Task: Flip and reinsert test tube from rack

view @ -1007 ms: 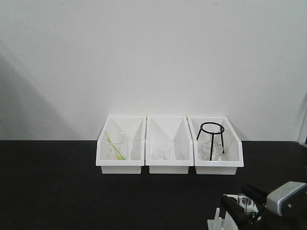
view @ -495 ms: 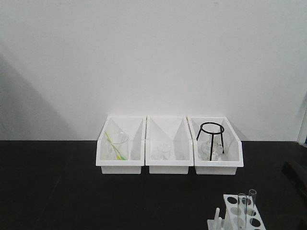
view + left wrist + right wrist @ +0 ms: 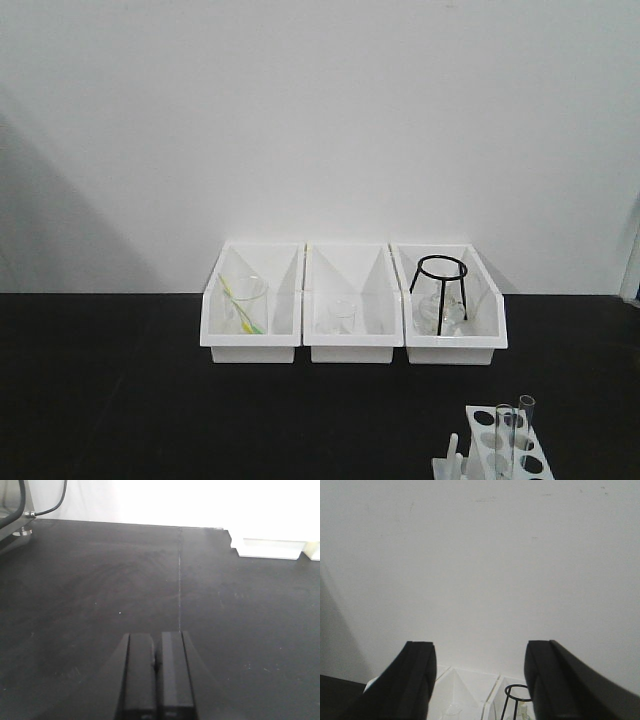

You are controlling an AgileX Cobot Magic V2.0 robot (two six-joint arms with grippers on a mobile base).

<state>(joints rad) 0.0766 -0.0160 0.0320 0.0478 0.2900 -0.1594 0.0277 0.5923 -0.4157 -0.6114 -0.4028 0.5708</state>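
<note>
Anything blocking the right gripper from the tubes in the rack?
Nothing visible. Two tubes stand upright in the rack with bare table around them. The right gripper is open, empty and facing the wall, out of the front view.

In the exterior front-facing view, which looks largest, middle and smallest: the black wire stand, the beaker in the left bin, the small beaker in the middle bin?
1. Black wire stand
2. Beaker in the left bin
3. Small beaker in the middle bin

Matt black table (image 3: 120, 400) — smooth white plastic rack (image 3: 500, 452), clear glass test tube (image 3: 524, 430).
</note>
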